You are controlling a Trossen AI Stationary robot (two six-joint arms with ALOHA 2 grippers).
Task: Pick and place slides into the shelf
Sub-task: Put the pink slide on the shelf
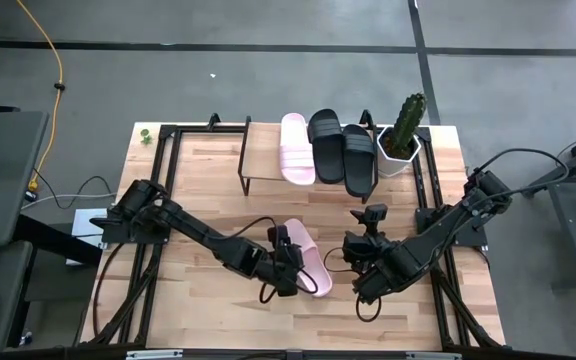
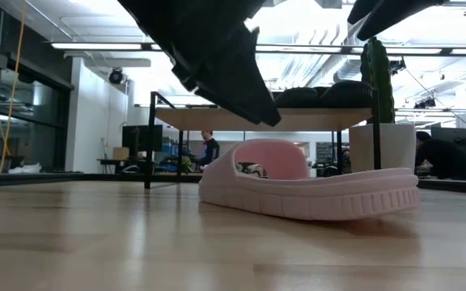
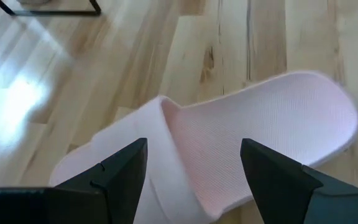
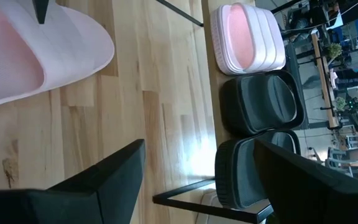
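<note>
left gripper: the left gripper (image 1: 290,262) hangs just above the loose pink slide, its two dark fingers (image 3: 120,171) spread wide apart and straddling the strap end; nothing is held between them.
loose pink slide: one pale pink slide (image 1: 308,258) lies flat on the desk directly under the left gripper, sole down, strap up; in the low view this slide (image 2: 310,187) rests on the wood with the dark gripper body just above its strap, and whether they touch cannot be told.
right gripper: the right gripper (image 1: 366,268) waits beside the loose pink slide, on the side away from the left gripper, over bare desk; its fingers (image 4: 114,171) stand wide open and empty.
shelf: the shelf (image 1: 265,160), a light plank on thin dark legs, stands beyond both grippers at the far part of the desk.
slides on the shelf: three slides sit side by side on the plank top: a second pink slide (image 1: 296,148), then a black slide (image 1: 327,146), then another black slide (image 1: 359,159); the three lie close together, the black pair touching.
cactus: a green cactus in a white pot (image 1: 402,140) stands just beside the last black slide, at the far end of the shelf from the left gripper.
desk: a light wooden desk (image 1: 198,290) with a dark metal frame carries everything.
room: in the low view a person sits far behind the shelf.
</note>
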